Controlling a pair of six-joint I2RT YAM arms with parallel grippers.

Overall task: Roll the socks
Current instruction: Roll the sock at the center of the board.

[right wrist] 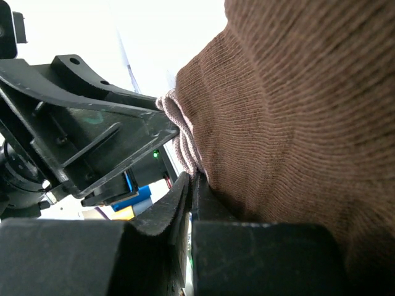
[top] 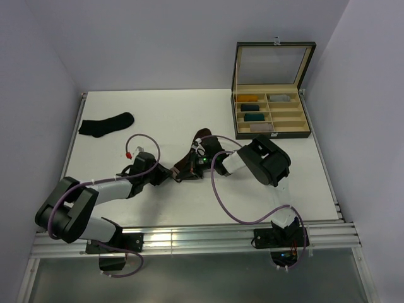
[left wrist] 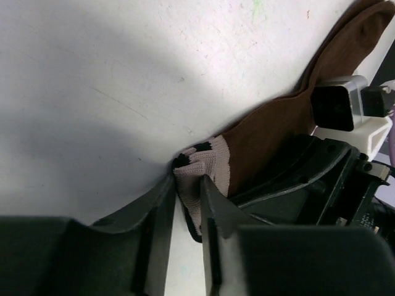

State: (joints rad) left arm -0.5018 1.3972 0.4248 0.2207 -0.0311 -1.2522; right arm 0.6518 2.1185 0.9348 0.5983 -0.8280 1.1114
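Dark brown knitted sock with pale striped cuff [left wrist: 271,135] is laid flat at table centre, far end toward 1 o'clock, cuff toward 7. The cuff is grasped between the left gripper [left wrist: 187,188] fingers, probably so the roll can be started from that end. Right gripper [right wrist: 190,185] is clenched tight just beside it at 2 o'clock, pressed against the sock body, likely as an anchor. Whether fabric is trapped there cannot be told. Plain black fabric sock [top: 104,124] lies at 10 o'clock on the white table [top: 158,113], well apart and not yet handled. Open dark compartment box [top: 273,134] is set at 2 o'clock, presumably for finished rolls.
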